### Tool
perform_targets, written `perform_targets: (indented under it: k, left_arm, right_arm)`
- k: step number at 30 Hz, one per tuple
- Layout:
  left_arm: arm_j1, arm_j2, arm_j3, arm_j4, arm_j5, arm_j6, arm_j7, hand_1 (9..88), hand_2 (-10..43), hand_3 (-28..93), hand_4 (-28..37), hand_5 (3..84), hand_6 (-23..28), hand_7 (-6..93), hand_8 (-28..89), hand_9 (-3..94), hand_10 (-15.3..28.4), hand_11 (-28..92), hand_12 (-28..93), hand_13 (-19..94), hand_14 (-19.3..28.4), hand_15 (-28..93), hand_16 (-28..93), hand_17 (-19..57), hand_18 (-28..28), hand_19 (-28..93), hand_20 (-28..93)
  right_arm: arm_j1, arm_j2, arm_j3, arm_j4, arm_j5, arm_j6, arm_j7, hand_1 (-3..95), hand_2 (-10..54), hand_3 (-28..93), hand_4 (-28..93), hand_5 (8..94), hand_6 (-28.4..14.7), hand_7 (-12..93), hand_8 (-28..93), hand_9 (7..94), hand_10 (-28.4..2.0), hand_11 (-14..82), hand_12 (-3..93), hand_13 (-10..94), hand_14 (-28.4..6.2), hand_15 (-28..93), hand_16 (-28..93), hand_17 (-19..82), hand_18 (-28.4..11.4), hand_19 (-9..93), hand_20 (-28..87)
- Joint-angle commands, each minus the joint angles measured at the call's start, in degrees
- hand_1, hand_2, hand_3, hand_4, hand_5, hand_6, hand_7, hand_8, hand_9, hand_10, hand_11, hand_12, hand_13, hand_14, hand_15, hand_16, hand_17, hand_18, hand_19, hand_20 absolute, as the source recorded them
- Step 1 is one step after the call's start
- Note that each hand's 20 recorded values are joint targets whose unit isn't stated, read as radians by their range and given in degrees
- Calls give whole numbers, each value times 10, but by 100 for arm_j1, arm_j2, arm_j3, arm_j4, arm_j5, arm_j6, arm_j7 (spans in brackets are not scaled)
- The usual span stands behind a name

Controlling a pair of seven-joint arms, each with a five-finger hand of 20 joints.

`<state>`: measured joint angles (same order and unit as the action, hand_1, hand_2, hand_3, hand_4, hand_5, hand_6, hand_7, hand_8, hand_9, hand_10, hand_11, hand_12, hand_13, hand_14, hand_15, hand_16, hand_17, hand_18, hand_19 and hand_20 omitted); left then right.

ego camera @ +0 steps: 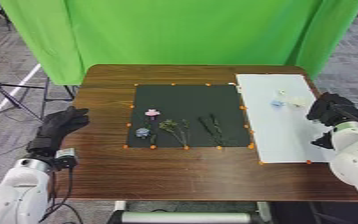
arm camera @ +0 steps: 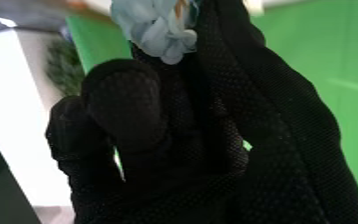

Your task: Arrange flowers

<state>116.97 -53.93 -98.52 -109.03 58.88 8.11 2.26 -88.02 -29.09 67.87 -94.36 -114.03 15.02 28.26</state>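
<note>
My right hand (ego camera: 332,108) is above the right edge of the white sheet (ego camera: 273,135). In the right wrist view, my right hand (arm camera: 180,135) has its fingers curled, pinching a pale blue flower (arm camera: 158,30) near their tips; its stem is hidden. A light blue flower (ego camera: 278,103), a cream flower (ego camera: 297,101) and a small pale green piece (ego camera: 282,92) are on the sheet. The black mat (ego camera: 193,97) holds a pink flower (ego camera: 152,113), a blue-violet flower (ego camera: 143,132), yellow-green sprigs (ego camera: 168,125) and dark green stems (ego camera: 213,128). My left hand (ego camera: 61,125) hovers open by the table's left edge.
The brown wooden table (ego camera: 193,175) extends in front of and beside the mat. Small orange markers (ego camera: 186,147) line the mat and the sheet's edges. A green curtain (ego camera: 193,35) hangs behind the table, and tripod legs (ego camera: 2,92) stand at the left.
</note>
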Motion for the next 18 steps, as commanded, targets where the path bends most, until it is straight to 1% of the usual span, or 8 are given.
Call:
perform_targets:
  k: [1,3,5,6,9,11,15,18]
  left_arm:
    - [117,49,-119,-58,-42,-10,-94,299,172,578,-259,518,49,150,-79,511,169,229,82,404,203,232,-49,48,158,295,163]
    - [146,59,-133,-69,-71,19,-96,297,172,580,-259,518,50,150,-79,511,169,229,82,403,203,232,-49,47,158,291,162]
    - [139,64,-129,-57,-100,41,-91,297,172,581,-259,518,50,150,-79,511,169,229,82,403,204,232,-49,47,158,289,161]
    - [142,62,-139,-55,-87,30,-96,297,172,581,-259,518,50,150,-79,511,169,229,82,402,204,232,-49,47,158,287,160]
    - [141,83,-155,-47,-108,53,-84,296,172,582,-259,518,51,150,-79,511,168,229,82,403,204,231,-49,46,156,278,154]
    - [89,99,-127,-20,-122,69,-74,296,172,581,-260,518,51,149,-79,511,168,229,82,403,204,231,-49,45,154,271,150]
    - [100,109,-155,-25,-120,47,-92,293,172,584,-262,518,51,150,-79,511,168,229,82,404,203,230,-49,45,151,262,144]
    - [77,113,-132,-13,-117,38,-97,289,173,587,-265,517,52,150,-79,511,169,229,81,405,204,231,-49,44,150,259,142]
  right_arm:
    - [2327,357,-1449,-974,188,258,-181,636,-95,564,-167,811,6,164,63,828,-124,41,363,781,-75,613,349,437,-198,849,616]
    - [3235,264,-2359,-1116,503,243,-376,637,-95,563,-166,812,6,162,62,830,-125,40,363,781,-74,614,351,439,-197,852,615]
    - [4091,74,-3261,-1193,753,165,-584,636,-95,563,-165,813,5,161,62,830,-125,40,363,781,-73,615,351,439,-197,853,614]
    - [4473,-59,-3686,-1198,795,101,-669,636,-95,564,-165,813,6,161,63,831,-125,39,362,782,-73,615,351,439,-197,853,614]
    - [5332,-541,-4693,-1163,1040,-95,-884,634,-95,565,-163,815,6,159,63,832,-124,40,363,783,-72,615,351,441,-195,856,612]
    - [5470,-902,-4859,-1144,1221,-271,-993,633,-95,565,-163,815,6,159,63,831,-125,39,363,785,-71,615,351,442,-194,856,611]
    - [5704,-1627,-5199,-992,1634,-370,-1056,632,-95,565,-164,816,6,159,64,830,-125,38,363,785,-71,614,352,443,-195,858,609]
    - [5703,-2040,-5299,-903,1916,-462,-1106,633,-95,565,-164,816,6,158,64,831,-124,38,363,786,-70,614,352,444,-194,859,608]
